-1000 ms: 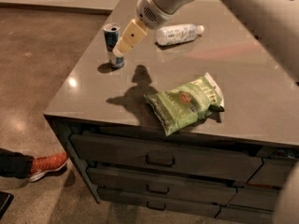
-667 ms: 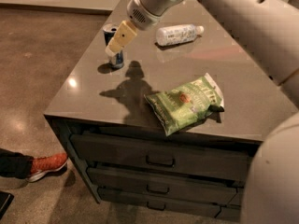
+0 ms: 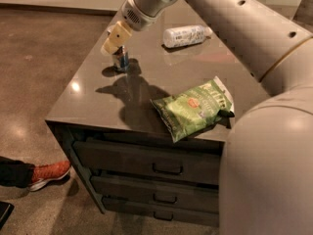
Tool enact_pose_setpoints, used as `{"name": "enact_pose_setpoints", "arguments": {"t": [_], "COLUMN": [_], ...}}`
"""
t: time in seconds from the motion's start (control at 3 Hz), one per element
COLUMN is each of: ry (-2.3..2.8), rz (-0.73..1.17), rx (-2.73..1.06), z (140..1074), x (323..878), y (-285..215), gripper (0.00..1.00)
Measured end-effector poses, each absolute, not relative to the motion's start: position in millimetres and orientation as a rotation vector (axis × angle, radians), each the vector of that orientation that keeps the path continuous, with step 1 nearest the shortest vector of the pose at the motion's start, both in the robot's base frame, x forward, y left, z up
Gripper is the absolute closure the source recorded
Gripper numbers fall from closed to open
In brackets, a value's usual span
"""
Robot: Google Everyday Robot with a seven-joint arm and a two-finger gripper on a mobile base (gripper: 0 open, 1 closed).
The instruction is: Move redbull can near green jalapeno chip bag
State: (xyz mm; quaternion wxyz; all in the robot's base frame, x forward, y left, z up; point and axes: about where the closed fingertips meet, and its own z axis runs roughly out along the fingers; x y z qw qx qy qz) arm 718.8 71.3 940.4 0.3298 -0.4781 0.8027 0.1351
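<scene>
The redbull can stands upright near the far left edge of the grey cabinet top; only its lower blue-and-silver part shows. My gripper is right at the can's top and hides it. The green jalapeno chip bag lies flat near the front right edge, well apart from the can, with its white end pointing to the back right.
A white plastic bottle lies on its side at the back of the top. My arm reaches across from the right. Drawers fill the cabinet front. A foot in an orange shoe rests on the floor at the left.
My gripper has moved left, from beside the can to its top. The can, bag and bottle have not moved on the cabinet.
</scene>
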Motion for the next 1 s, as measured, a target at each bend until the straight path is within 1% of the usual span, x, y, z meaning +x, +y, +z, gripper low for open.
{"name": "enact_pose_setpoints", "arguments": {"t": [0.33, 0.67, 1.0], "ry": [2.101, 2.1, 2.091], "rz": [0.379, 0.396, 0.429], "rx": [-1.264, -1.276, -1.285], "z": [937.4, 936.0, 939.1], "x": [729.2, 732.5, 730.8], "y": [85.6, 90.5, 86.4], "gripper": [0.02, 0.23, 0.47]}}
